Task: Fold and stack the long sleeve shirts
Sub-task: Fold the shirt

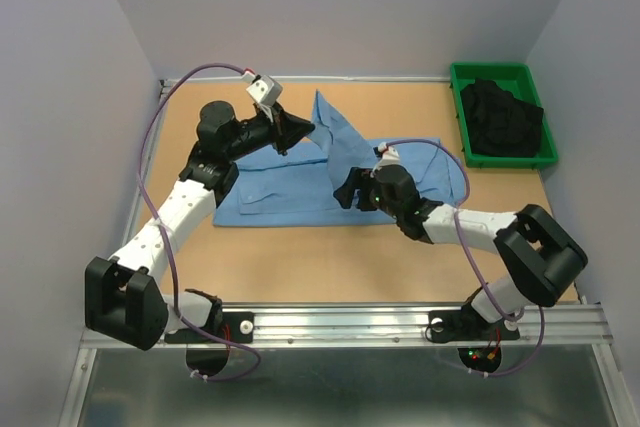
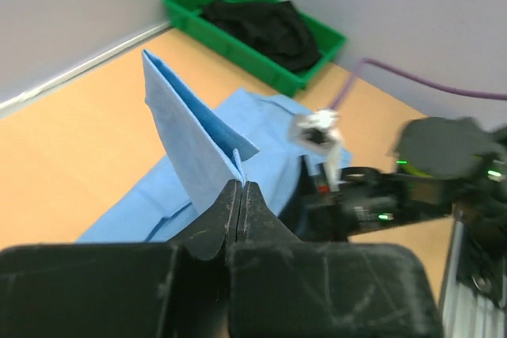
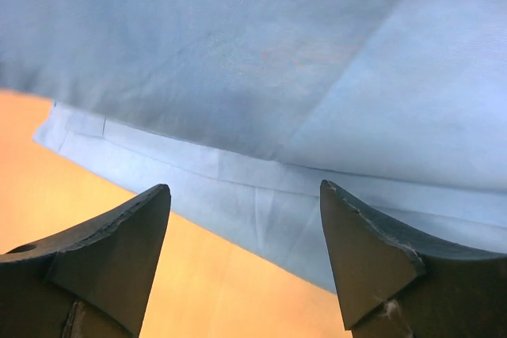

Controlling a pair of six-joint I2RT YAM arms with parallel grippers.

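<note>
A light blue long sleeve shirt of thin fabric lies spread across the middle of a tan wooden table, running from left to right. Most of it rests flat, with a straight hem along its near edge. One part of it is raised off the table toward the far side and stands up as a pointed, folded flap.

The left hand reaches in from the left. Its two black fingers are pressed together and clamped on the lower corner of that raised flap. In the left wrist view the left hand pinches the cloth at the fingertips, and the flap rises above them to a sharp peak.

The right hand sits low over the middle of the shirt, near its front edge. In the right wrist view its fingers stand wide apart with nothing between them. The shirt's hem and bare table lie just beyond them.

At the far right corner of the table, close beside the shirt, stands a green rectangular plastic bin holding a heap of black cloth. A purple cable loops along each arm.
</note>
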